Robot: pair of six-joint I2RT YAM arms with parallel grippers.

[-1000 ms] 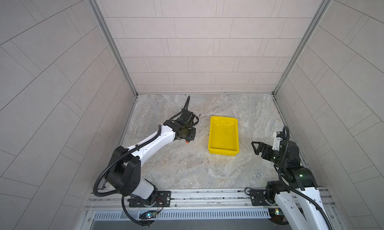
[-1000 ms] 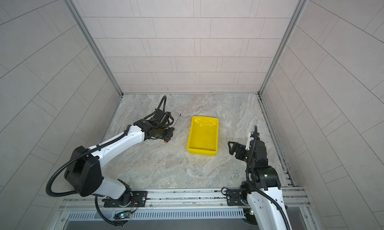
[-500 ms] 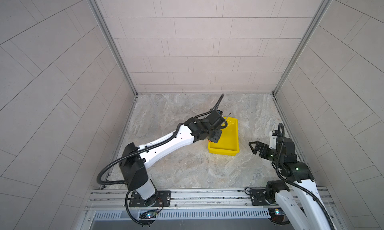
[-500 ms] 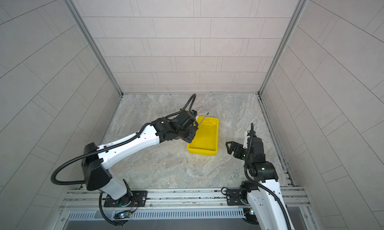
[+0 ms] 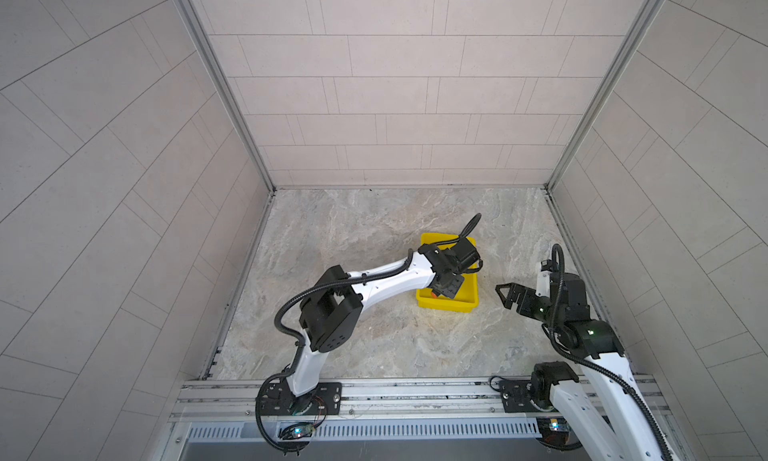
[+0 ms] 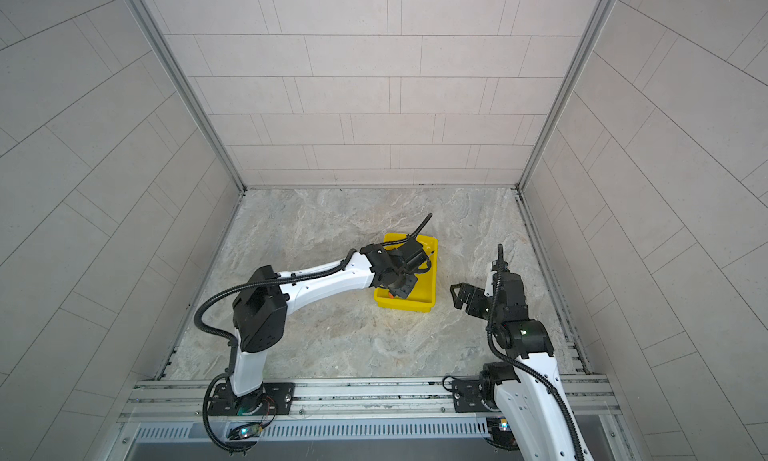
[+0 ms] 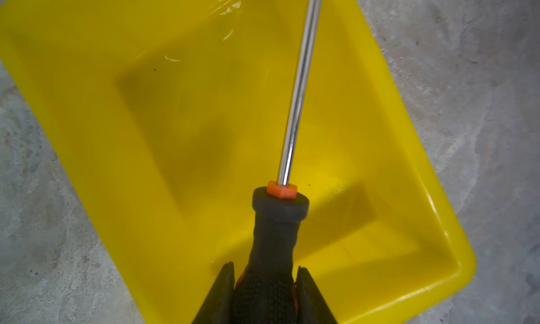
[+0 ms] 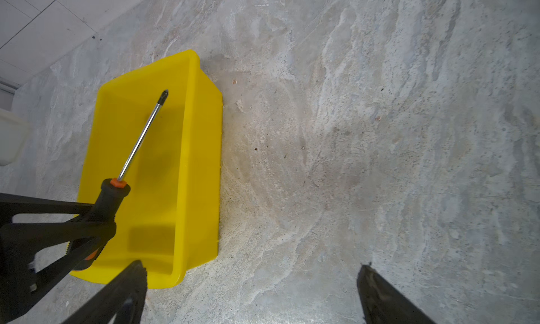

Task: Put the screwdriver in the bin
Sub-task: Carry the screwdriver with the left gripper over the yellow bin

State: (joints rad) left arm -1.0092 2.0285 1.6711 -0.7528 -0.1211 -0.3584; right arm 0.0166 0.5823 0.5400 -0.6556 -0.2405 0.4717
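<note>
Far left: reaches in from the near rail with the white left arm (image 5: 386, 276), stretched toward the middle of the surface (image 5: 374, 342). Clamps the left tool (image 7: 264, 274) shut around the black handle of the screwdriver (image 7: 279, 220), just behind the orange collar. Holds it over the bin (image 7: 163, 109), apparently clear of the yellow floor, with the handle above the near end and the shaft slanting toward the far end. Seen from the right wrist, puts the tip inside the yellow outline, close to the wall nearer the right arm. Not yet in the bin, then, only above it. Further right, holds the right tool (image 8: 252, 268) spread wide and empty above bare surface, just beside the bin.

Risks, judged from here:
- Letting go at this height may bounce the screwdriver off the low wall and out onto the surface.
- Slanted this way, may also land with the shaft propped on the rim instead of flat inside.
- Pressing down too hard may shove the light bin sideways, toward the right tool.

Safer to sink lower and line up with the long side before opening.
</note>
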